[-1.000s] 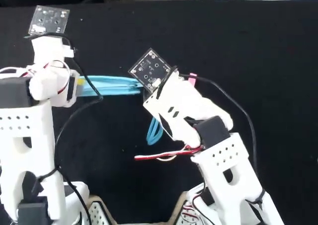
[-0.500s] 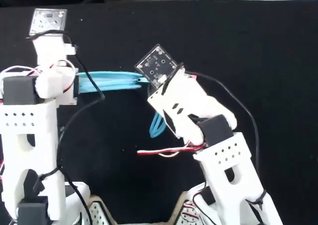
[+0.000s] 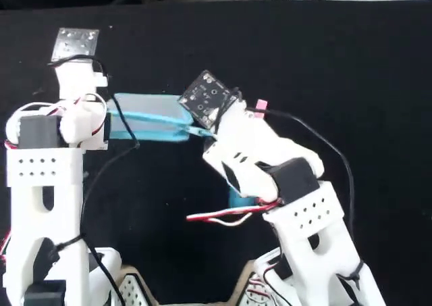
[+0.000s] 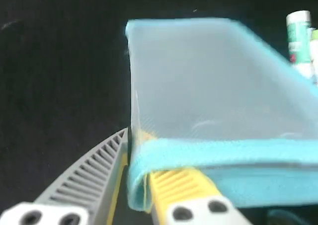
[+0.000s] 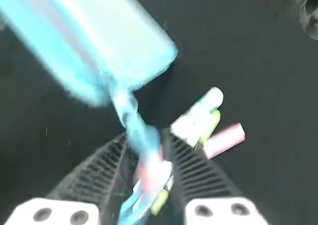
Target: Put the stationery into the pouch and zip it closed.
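The blue pouch (image 3: 145, 113) is stretched between the two arms over the left half of the black tabletop (image 3: 351, 63). The left claw (image 4: 135, 150) is closed tightly on the pouch's end seam, with one yellow-padded finger and one grey finger on either side of the fabric. The right claw (image 5: 144, 150) is at the opposite end, nearly closed, pinching a blue strap (image 5: 130, 116) that runs from the pouch's corner. Something small and pinkish also sits between its fingers, too blurred to name.

The stationery is not in the pouch. A few capped sticks (image 5: 198, 118), white, green and yellow, lie bunched on the tabletop just beyond the right claw. A pink piece (image 5: 223, 138) lies right beside them, towards the middle of the tabletop.

The step in hand therefore looks like preparing the pouch: holding it taut at both ends so the zip can be worked. Whether the mouth is open cannot be told from these views.

The next move probably calls for the left claw to hold its end firm while the right lets go of the strap to fetch the sticks. If the pouch is slack by then, its mouth is likely to sag shut.
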Controlling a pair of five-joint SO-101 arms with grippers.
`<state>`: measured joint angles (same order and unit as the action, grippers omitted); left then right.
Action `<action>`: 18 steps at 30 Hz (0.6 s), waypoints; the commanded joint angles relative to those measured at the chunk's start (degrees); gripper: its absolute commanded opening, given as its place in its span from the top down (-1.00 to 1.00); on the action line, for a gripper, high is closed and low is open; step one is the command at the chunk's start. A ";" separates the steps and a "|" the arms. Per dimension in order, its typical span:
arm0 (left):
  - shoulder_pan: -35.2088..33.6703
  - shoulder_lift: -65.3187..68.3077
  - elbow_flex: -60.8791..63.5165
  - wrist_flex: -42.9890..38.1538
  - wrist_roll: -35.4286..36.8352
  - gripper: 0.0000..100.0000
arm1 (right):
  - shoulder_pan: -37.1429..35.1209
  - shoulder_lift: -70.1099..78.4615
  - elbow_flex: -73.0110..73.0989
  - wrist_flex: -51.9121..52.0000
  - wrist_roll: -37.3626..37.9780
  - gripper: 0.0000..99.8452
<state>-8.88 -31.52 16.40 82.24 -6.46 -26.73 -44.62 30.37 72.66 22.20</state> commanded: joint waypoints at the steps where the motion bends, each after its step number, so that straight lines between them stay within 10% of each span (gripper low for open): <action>1: -1.80 -0.18 3.74 -1.58 2.46 0.94 | -4.04 -1.01 -6.90 4.57 -1.32 0.70; 18: -1.36 -14.24 18.24 -10.11 5.10 0.94 | 15.03 9.80 -4.88 -5.63 -20.13 0.75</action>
<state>-9.93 -39.25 32.31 73.98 -3.38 -14.59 -37.76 23.60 73.19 3.91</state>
